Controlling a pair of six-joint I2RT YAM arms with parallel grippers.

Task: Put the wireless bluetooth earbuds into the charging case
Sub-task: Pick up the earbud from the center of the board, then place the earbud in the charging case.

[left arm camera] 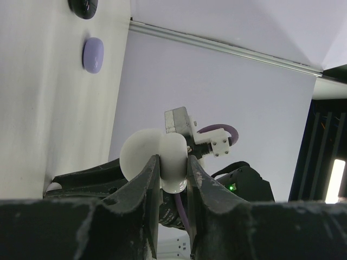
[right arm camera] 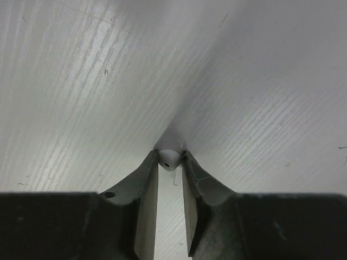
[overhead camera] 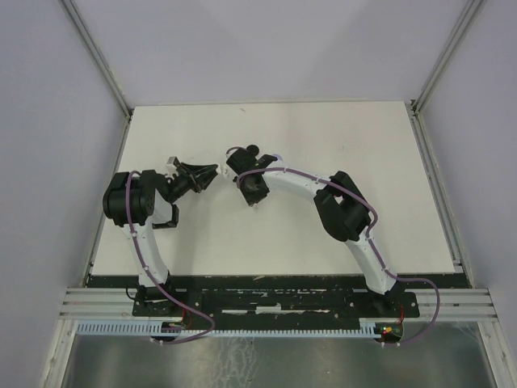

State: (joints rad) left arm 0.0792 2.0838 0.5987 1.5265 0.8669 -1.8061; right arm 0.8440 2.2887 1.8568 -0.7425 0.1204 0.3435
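The white earbud (right arm camera: 169, 157) sits at the table (overhead camera: 339, 145) surface, left of centre and about midway between the far and near edges, pinched between the narrow fingertips of the right gripper (right arm camera: 170, 160). Just beside it to the left, the left gripper (left arm camera: 172, 162) is clamped on the white charging case (left arm camera: 136, 154), held above the surface; its inside is hidden. A lilac oval piece (left arm camera: 92, 54) and a black piece (left arm camera: 84, 6) lie farther off. The right half stays open.
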